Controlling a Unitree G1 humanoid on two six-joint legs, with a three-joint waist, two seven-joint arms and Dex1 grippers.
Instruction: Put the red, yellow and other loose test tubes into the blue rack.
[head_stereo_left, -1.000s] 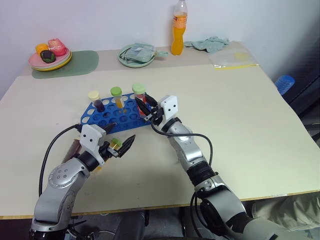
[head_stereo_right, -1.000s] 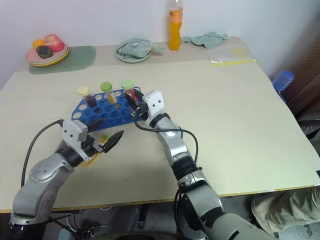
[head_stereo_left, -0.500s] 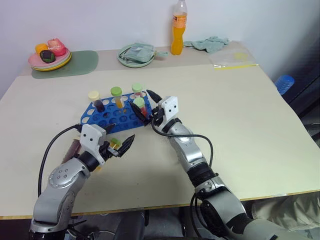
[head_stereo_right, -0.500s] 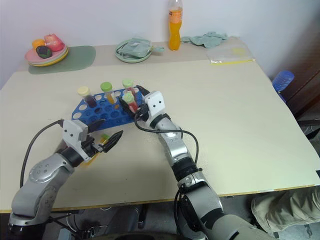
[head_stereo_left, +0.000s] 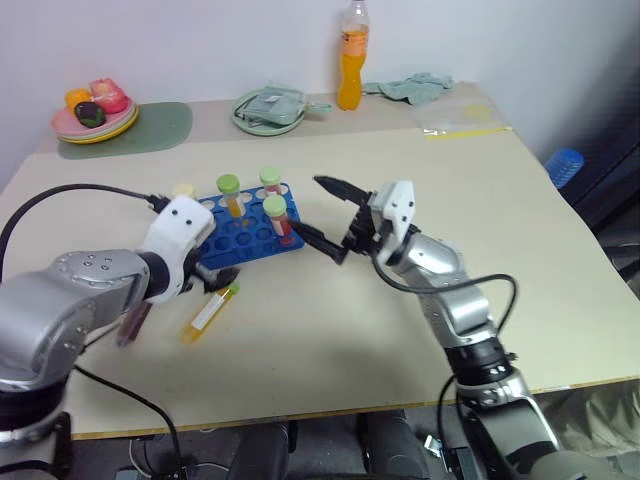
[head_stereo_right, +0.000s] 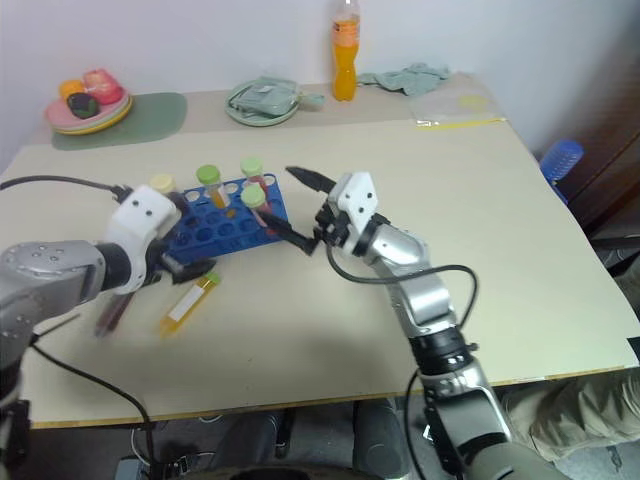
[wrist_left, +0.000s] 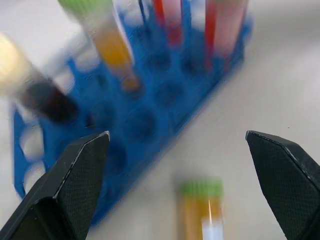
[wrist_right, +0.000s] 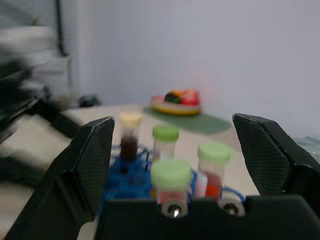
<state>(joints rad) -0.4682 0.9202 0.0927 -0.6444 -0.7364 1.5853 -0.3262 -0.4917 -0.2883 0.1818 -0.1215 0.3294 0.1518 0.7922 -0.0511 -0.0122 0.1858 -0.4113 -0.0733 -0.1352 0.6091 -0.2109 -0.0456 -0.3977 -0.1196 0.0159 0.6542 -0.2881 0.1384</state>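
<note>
The blue rack (head_stereo_left: 240, 230) stands on the tabletop (head_stereo_left: 400, 330) holding four capped tubes upright (two red, one yellow, one dark). A loose yellow tube (head_stereo_left: 208, 311) lies just in front of it, a dark tube (head_stereo_left: 132, 322) further left. The right tool (head_stereo_left: 330, 215), spread and empty, hangs beside the rack's right end. The left tool (wrist_left: 182, 165), spread, hangs over the loose yellow tube. An orange bottle (head_stereo_left: 350, 55), plates and a cloth sit along the far edge.

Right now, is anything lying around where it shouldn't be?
Yes. A yellow test tube with a green cap lies flat on the table, just in front of the blue rack, while four other tubes stand upright in it. A darker tube lies loose nearby too.
</note>
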